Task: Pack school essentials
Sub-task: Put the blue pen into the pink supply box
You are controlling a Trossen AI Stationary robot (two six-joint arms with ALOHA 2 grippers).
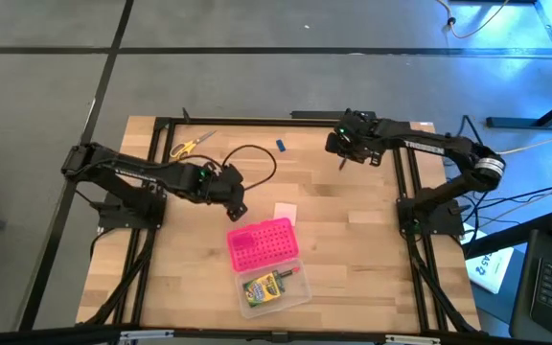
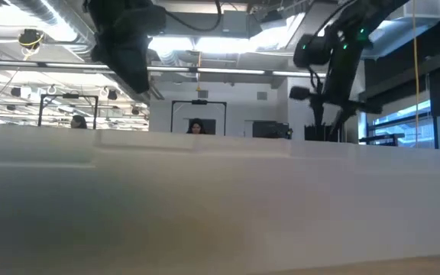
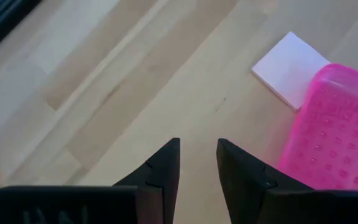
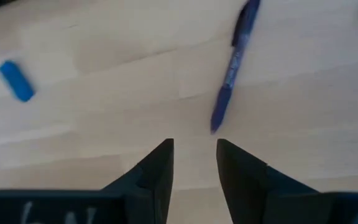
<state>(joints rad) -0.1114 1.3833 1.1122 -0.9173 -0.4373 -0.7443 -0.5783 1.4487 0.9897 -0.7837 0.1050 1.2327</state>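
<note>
In the high view the yellow-handled scissors lie flat near the table's far left. The tiny blue piece lies near the far edge, and the pale pink pad lies flat beside the bright pink dotted box. The crayon box lies in that box's clear half. My left gripper hovers open just left of the pad, holding nothing. My right gripper hovers open over a blue pen lying on the wood, with the blue piece off to one side.
A black cable loops over the table beside the left arm's hand, on the side away from the scissors. A black frame rims the wooden table. A pale blurred surface fills most of the low view, and a person shows far behind it.
</note>
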